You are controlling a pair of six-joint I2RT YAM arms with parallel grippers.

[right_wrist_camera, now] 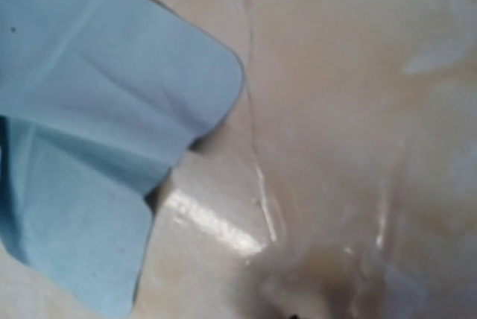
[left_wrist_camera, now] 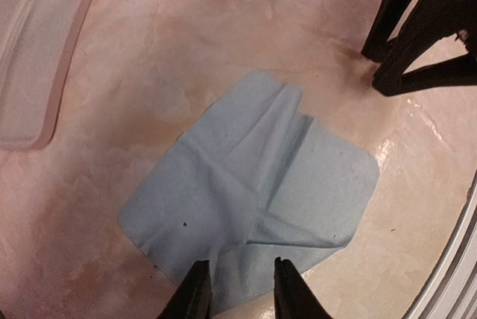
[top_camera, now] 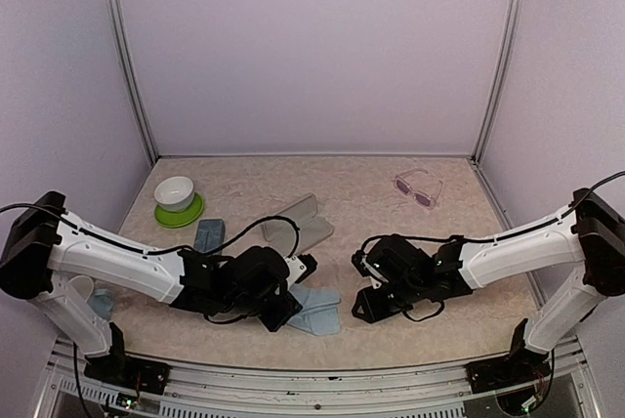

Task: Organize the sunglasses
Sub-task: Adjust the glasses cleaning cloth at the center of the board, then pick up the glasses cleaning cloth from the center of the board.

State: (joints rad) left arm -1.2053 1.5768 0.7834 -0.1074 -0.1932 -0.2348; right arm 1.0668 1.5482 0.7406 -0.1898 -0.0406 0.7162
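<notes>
The pale clear-framed sunglasses [top_camera: 418, 188] with purplish-pink lenses lie at the back right of the table, far from both grippers. The pink-red pair is out of view. My left gripper [top_camera: 291, 313] is open, its fingertips [left_wrist_camera: 197, 274] low over the near edge of a crumpled light-blue cloth [left_wrist_camera: 253, 177]; nothing is between them. My right gripper [top_camera: 363, 307] sits just right of that cloth [right_wrist_camera: 97, 110], its tips on or near the table and apart in the left wrist view [left_wrist_camera: 380, 69]. Its fingers do not show in its own wrist view.
An open pale case [top_camera: 298, 223] lies mid-table behind the left gripper and shows in the left wrist view [left_wrist_camera: 37, 58]. A blue-grey case [top_camera: 208, 234] lies left of it. A white bowl [top_camera: 175, 191] stands on a green plate [top_camera: 191, 214] at the back left.
</notes>
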